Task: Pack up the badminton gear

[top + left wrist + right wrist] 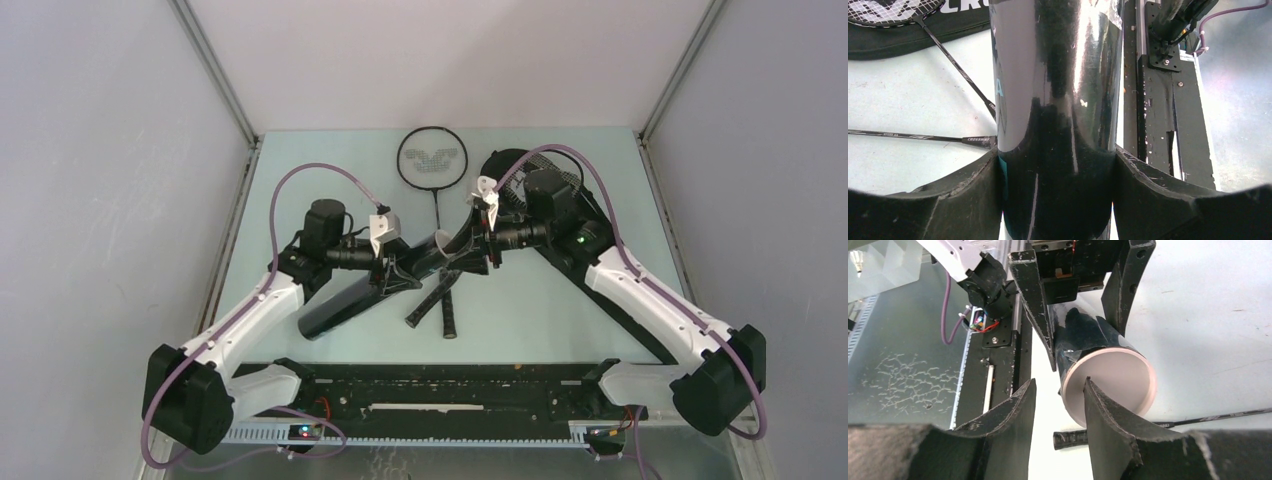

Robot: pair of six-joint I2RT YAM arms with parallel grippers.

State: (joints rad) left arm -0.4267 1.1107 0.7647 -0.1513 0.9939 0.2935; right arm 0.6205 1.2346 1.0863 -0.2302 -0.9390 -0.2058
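Left end effector (pixel 1056 152) was clamped round the long glossy black cylindrical tube (pixel 335 310) over the middle of the worktop (pixel 530 320). The tube's long axis slanted up toward the right arm. Right end effector (pixel 1058 385) sat at its pale open mouth, jaws apart, apparently holding nothing.

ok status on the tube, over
left claw shut on black tube. right claw open, empty, at the tube's open mouth. racket handles lie beneath the tube, bag at far right.
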